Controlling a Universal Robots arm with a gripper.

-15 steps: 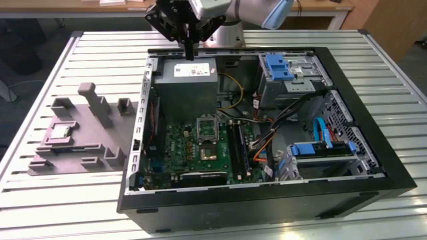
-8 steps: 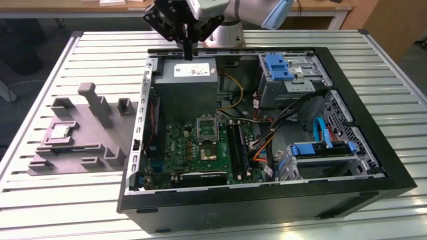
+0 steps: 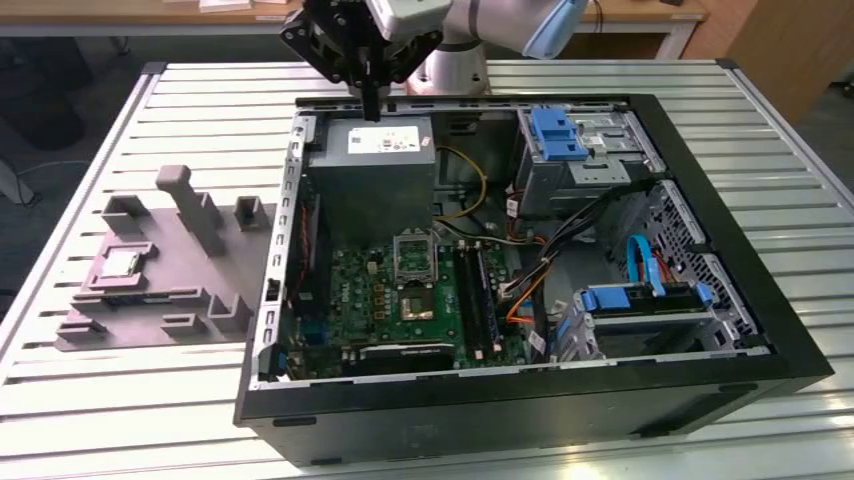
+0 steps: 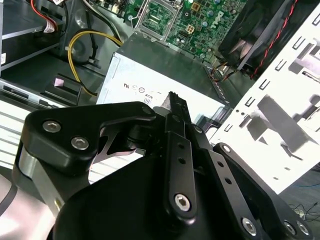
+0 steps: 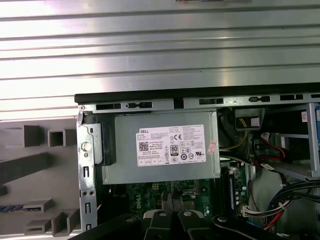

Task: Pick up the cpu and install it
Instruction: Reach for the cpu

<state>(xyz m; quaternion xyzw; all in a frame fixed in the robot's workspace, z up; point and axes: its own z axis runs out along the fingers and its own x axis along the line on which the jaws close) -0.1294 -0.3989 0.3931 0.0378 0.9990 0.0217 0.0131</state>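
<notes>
Above the power supply [image 3: 380,180], the gripper [image 3: 371,108] hung pinched closed and empty; the cpu [image 3: 120,263] lay well apart on its tray [image 3: 163,288]. Pickup looked unstarted, needing opened jaws.

Power supply [image 3: 380,175] below hand [image 3: 372,112]; socket [image 3: 412,254] uncovered, cables [image 3: 554,250] beside.

The small, pale square cpu [image 3: 124,262] lies flat in the grey tray's [image 3: 187,300] recess.

Your scene: black computer case [image 3: 534,405], side open, lies on slatted metal table [image 3: 147,400] | grey box with white label [image 3: 378,175] inside it | grey moulded tray [image 3: 154,300] just beside case, exterior view's left
</notes>
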